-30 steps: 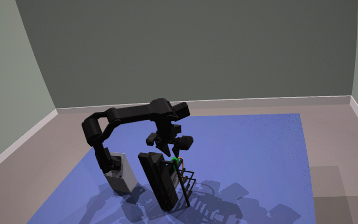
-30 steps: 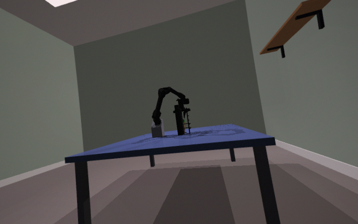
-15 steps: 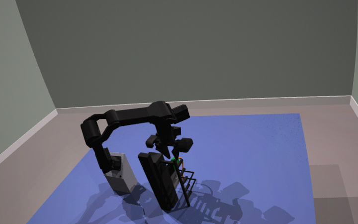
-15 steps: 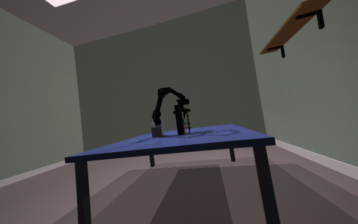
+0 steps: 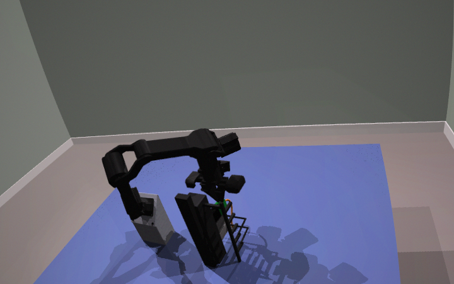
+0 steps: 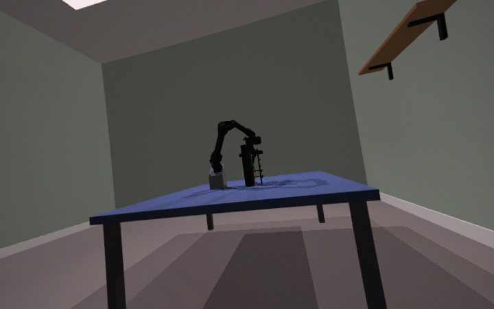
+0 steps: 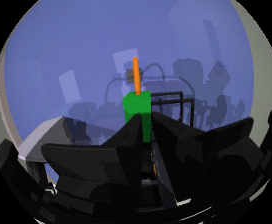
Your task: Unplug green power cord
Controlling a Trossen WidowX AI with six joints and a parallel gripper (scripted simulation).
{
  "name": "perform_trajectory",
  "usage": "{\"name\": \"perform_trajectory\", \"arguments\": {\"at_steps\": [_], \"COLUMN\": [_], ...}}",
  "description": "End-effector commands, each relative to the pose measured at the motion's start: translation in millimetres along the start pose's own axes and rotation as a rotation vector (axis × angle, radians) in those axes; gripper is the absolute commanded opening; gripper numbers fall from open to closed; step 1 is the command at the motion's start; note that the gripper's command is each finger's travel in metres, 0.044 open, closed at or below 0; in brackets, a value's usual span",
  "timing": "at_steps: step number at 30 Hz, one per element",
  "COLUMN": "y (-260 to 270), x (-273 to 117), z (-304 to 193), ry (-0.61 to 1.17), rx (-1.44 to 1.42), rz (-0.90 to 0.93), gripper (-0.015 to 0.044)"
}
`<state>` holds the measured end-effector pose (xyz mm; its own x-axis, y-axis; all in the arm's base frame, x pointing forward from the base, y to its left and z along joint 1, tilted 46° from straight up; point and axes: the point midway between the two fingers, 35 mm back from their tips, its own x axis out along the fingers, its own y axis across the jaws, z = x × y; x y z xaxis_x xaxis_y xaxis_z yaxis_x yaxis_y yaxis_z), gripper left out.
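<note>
The black power strip [image 5: 200,226] [image 6: 247,169] stands upright on the blue table. The green plug [image 5: 218,203] [image 7: 136,112] sits at its upper end, and a thin orange cord [image 5: 232,208] [image 7: 136,75] runs out of the plug. My gripper [image 5: 217,198] [image 7: 144,151] points down right over the strip's top. Its dark fingers are closed around the near part of the green plug in the wrist view. Whether the plug's pins are still in the socket is hidden by the fingers.
A black wire rack [image 5: 234,243] leans against the strip on its right side. My grey base block [image 5: 157,226] [image 6: 217,180] stands to the left of the strip. The table edge [image 6: 241,203] is far in front. A wooden shelf [image 6: 402,38] hangs on the right wall.
</note>
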<state>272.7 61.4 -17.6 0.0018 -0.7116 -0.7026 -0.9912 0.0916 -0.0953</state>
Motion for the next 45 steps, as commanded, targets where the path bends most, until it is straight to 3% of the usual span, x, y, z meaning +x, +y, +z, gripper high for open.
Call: {"name": "perform_trajectory", "arguments": {"at_steps": [1, 45], "y": [1, -1], "x": [1, -4], "z": [-1, 48], "ry": [0.003, 0.002], "rx": [-0.001, -0.006], "rz": [0.010, 0.009], "gripper": [0.0008, 0.0000]}}
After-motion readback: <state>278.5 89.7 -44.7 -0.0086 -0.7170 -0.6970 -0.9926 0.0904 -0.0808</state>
